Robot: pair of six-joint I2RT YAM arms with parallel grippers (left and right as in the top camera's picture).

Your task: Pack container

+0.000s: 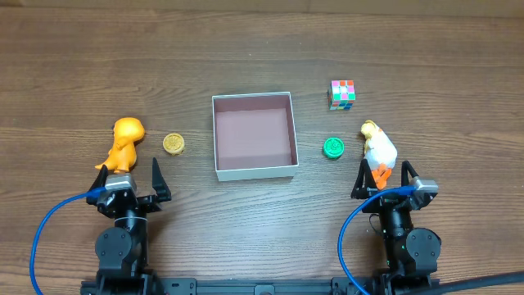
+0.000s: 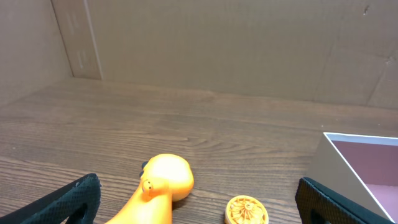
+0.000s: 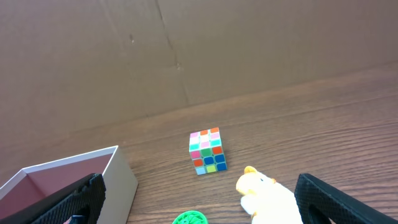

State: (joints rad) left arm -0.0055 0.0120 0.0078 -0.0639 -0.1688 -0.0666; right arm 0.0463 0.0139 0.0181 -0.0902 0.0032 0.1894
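Container [image 1: 255, 172] empty, toys [image 1: 125, 139] outside.
Left tool [image 1: 131, 170] and right tool [image 1: 383, 174] gape empty; centre each on nearest toy.

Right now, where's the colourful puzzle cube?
From overhead, the puzzle cube sits on the right side, beyond the green disc and right of the container.

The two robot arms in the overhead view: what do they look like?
Both the left arm and right arm are black, built of chunky rounded joints, with a small grey block near the wrist. A blue cable loops from each. The left gripper and right gripper each have two black, tapering fingers with a finely textured surface.
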